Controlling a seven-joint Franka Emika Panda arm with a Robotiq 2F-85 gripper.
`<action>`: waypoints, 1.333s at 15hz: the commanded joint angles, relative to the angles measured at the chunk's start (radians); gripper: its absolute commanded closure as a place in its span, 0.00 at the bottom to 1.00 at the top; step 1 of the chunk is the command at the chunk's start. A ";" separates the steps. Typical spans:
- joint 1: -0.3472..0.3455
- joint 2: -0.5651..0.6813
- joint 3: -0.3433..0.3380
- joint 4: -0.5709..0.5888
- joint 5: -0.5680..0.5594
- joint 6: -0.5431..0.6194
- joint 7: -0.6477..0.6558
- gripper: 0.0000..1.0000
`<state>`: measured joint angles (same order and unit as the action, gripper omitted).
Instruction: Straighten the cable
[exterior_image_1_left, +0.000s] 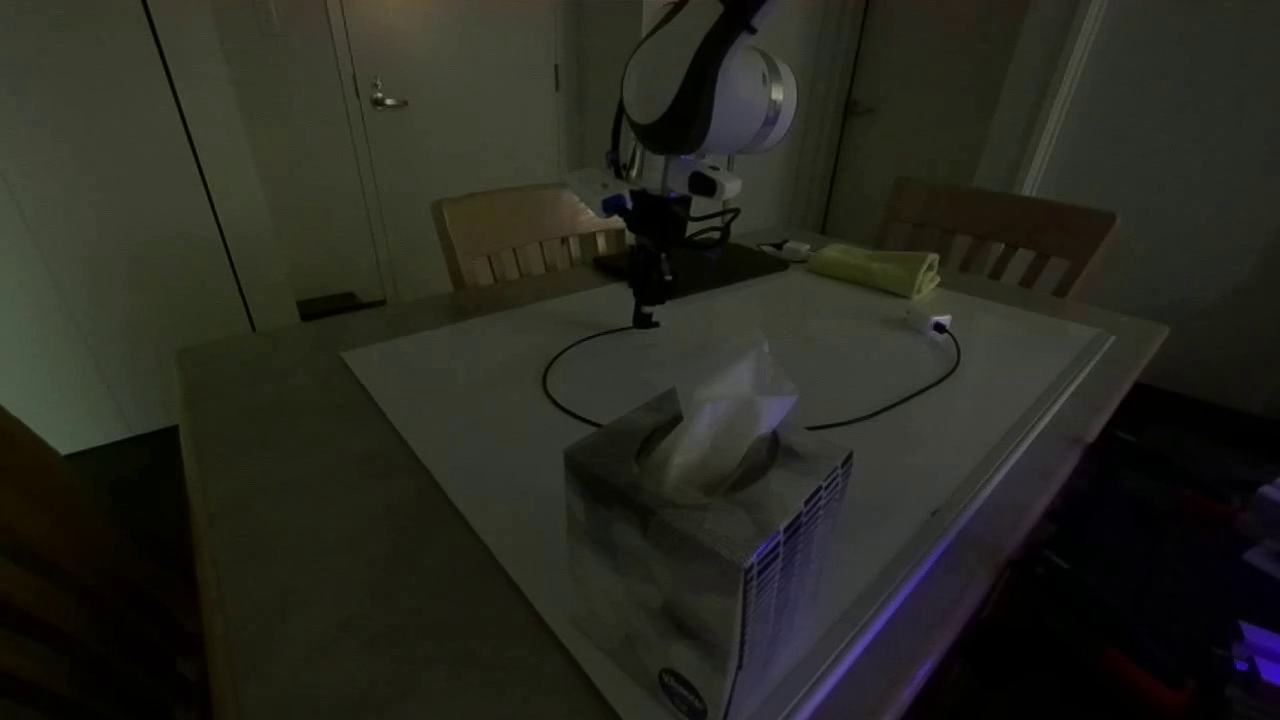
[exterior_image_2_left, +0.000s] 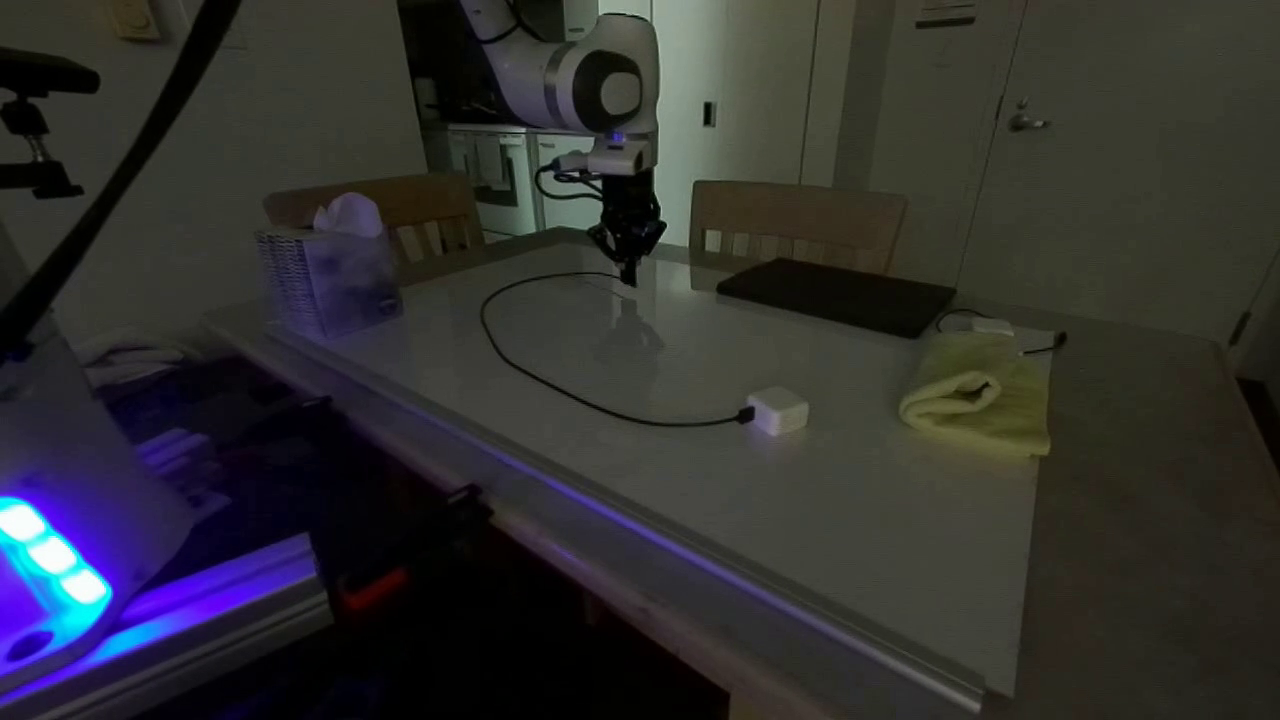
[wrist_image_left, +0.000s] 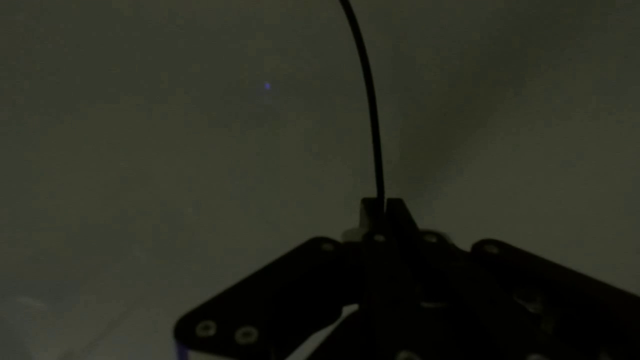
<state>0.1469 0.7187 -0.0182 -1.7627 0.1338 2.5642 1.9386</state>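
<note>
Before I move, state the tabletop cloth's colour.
The cloth is yellow, showing best in an exterior view.

Table (exterior_image_1_left: 300, 480) carries white board (exterior_image_2_left: 850, 510). On board: white charger (exterior_image_2_left: 778, 411), curved cable (exterior_image_2_left: 560, 388) plugged in, tissue box (exterior_image_1_left: 680, 560). At board edge: folded yellow towel (exterior_image_2_left: 980, 400), black pad (exterior_image_2_left: 840, 295).

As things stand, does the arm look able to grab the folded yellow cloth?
Probably not right now: the gripper is closed on the black cable, so it would likely have to let go first. The yellow cloth itself looks free from above, with nothing seen lying on it.
</note>
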 joint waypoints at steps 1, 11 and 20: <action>0.011 0.000 -0.012 0.002 0.014 -0.003 -0.009 0.95; -0.009 0.058 0.085 0.104 0.009 -0.009 -0.390 0.99; 0.039 0.062 0.061 0.108 0.034 -0.002 -0.467 0.95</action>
<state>0.1677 0.7811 0.0627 -1.6570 0.1427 2.5658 1.4865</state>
